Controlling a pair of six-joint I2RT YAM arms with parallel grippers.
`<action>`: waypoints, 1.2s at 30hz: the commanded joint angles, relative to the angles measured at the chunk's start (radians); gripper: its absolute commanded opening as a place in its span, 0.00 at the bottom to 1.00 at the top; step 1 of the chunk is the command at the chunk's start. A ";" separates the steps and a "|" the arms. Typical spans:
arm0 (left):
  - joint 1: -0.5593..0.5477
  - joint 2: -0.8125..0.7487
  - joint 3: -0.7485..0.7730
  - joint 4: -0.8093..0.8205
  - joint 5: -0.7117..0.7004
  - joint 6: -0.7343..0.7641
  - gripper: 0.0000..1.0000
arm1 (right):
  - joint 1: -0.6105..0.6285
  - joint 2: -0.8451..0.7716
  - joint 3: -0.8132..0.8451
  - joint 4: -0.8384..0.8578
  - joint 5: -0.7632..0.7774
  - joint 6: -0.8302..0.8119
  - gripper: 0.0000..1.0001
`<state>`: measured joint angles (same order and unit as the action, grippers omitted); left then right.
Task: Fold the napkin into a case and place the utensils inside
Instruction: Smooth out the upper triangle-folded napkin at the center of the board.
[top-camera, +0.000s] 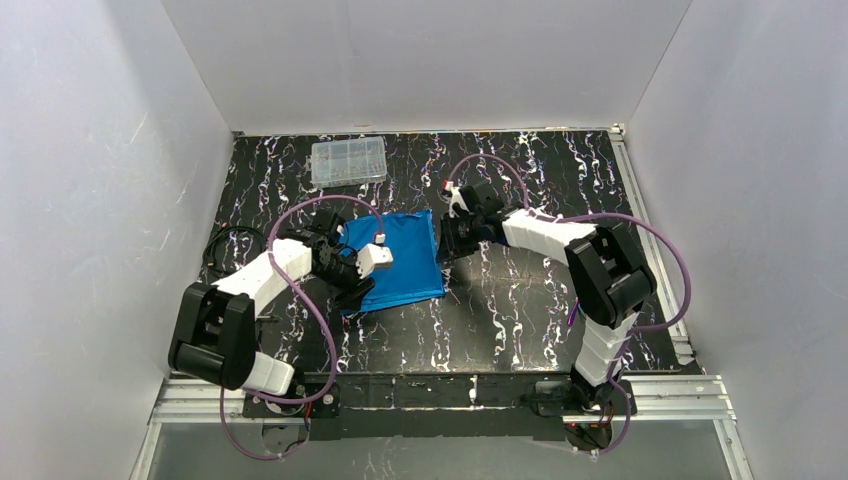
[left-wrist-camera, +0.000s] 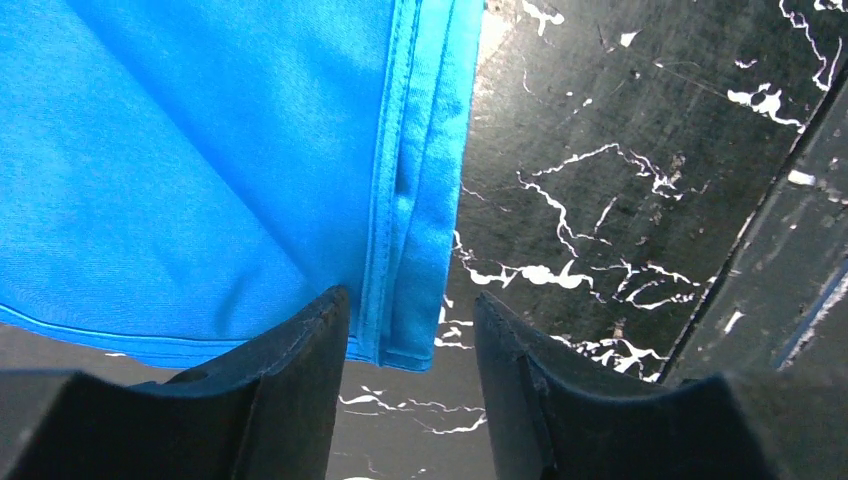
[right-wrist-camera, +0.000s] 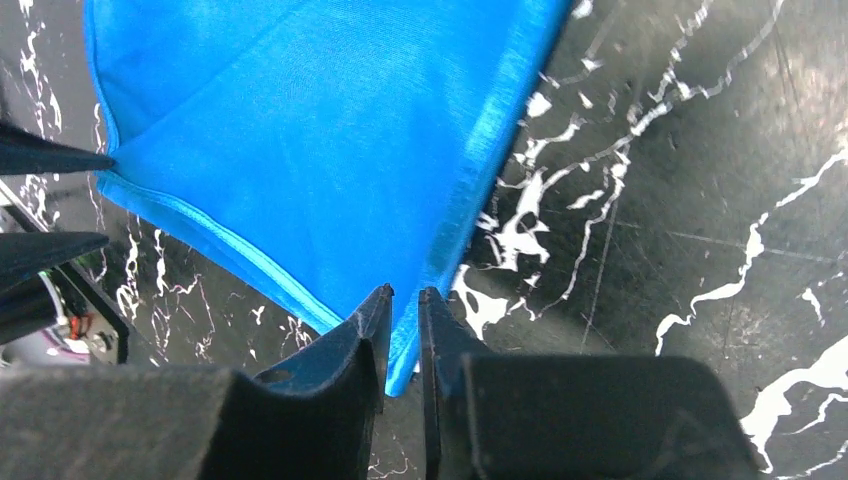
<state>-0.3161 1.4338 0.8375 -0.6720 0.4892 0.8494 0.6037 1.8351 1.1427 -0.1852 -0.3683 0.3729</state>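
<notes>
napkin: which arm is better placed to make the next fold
Right, likely: the right fingers are open astride a corner of the napkin, ready to lift and fold it over. The left fingers stand apart astride the hemmed edge, gripping nothing.

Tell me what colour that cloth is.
Bright blue thin cloth napkin; clearest in the left wrist view.
</notes>
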 joint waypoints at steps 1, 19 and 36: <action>-0.001 -0.047 -0.010 0.027 0.007 0.024 0.51 | 0.055 -0.062 0.108 -0.134 0.080 -0.130 0.27; -0.031 -0.074 -0.098 0.102 -0.030 0.104 0.49 | 0.136 0.004 0.018 -0.031 0.070 -0.063 0.27; -0.053 -0.075 -0.196 0.201 -0.187 0.220 0.45 | 0.136 -0.032 -0.028 -0.091 0.109 -0.098 0.23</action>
<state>-0.3641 1.3689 0.6804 -0.4889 0.3576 1.0260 0.7364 1.8408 1.1290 -0.2604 -0.2768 0.2882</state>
